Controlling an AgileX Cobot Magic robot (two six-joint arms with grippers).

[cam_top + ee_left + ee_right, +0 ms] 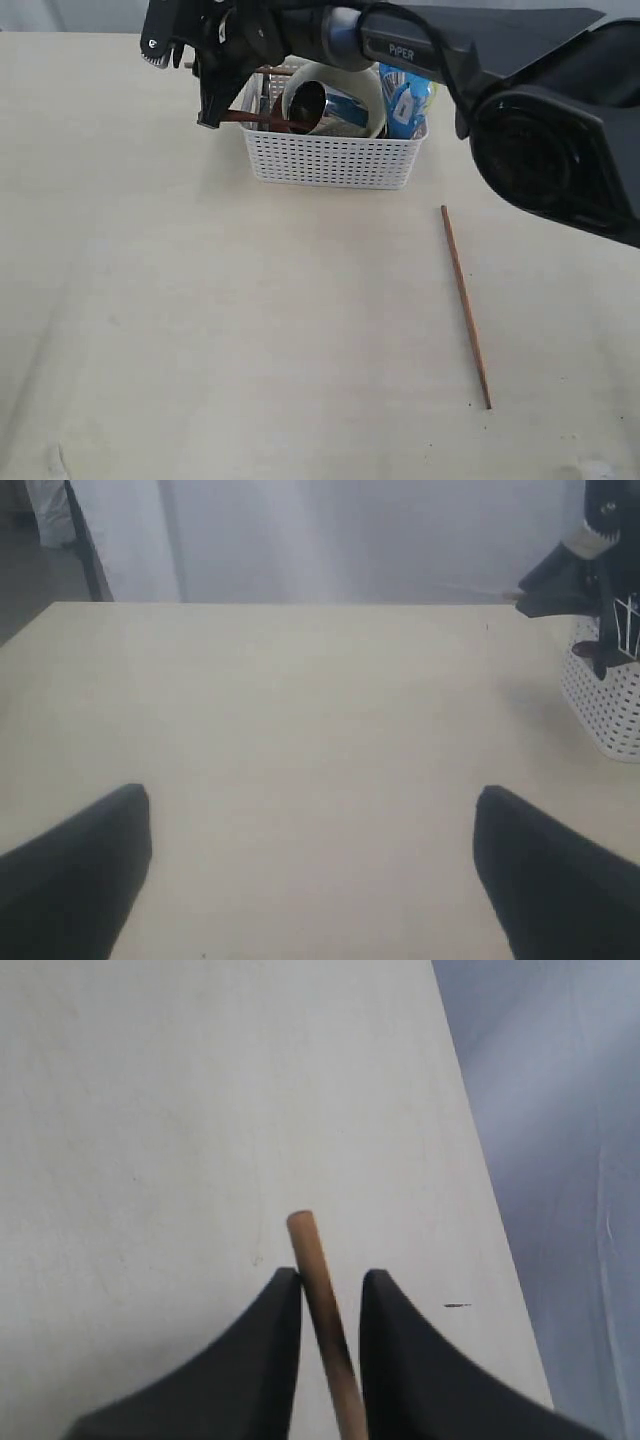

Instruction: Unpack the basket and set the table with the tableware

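The basket point(330, 160) sits on the far part of the surface point(200, 330), holding a cream bowl point(372, 95) with a steel mug point(335, 108) lying in it and a blue snack bag point(405, 100) at its right end; the right end effector point(330, 1285), reaching across to the basket's left end, is closing on the handle of a wooden spoon point(318, 1300); a chopstick point(465, 305) lies flat on the surface, well apart from the basket; the left end effector point(310, 795) hangs spread wide over bare surface
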